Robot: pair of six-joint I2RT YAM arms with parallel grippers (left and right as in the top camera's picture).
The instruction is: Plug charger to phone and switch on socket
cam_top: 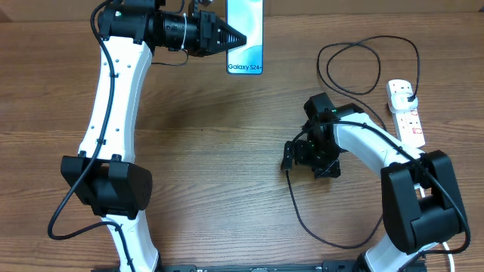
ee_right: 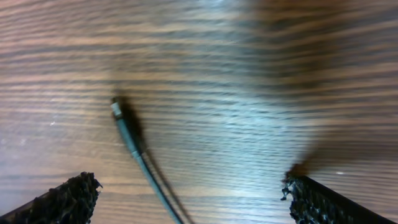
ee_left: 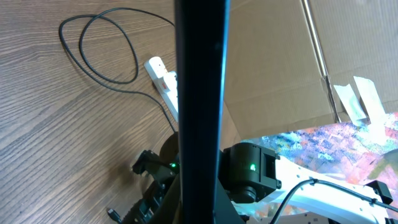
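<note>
The right fingers (ee_right: pixel 68 196) are spread over the charger connector tip (ee_right: pixel 116 109), which lies on the worktop (ee_right: pixel 249 74). They are to be centred on it before closure. The phone (cam_top: pixel 245 34) is pinched by the left fingers (cam_top: pixel 233 36).

Overhead: straight down on whole tabletop (cam_top: pixel 227 151). Left wrist: high, facing across toward right edge, phone (ee_left: pixel 199 93) close in front; shares socket (ee_left: pixel 163 79) with overhead. Right wrist: close, straight down on charger (ee_right: pixel 134 152) tip.
</note>
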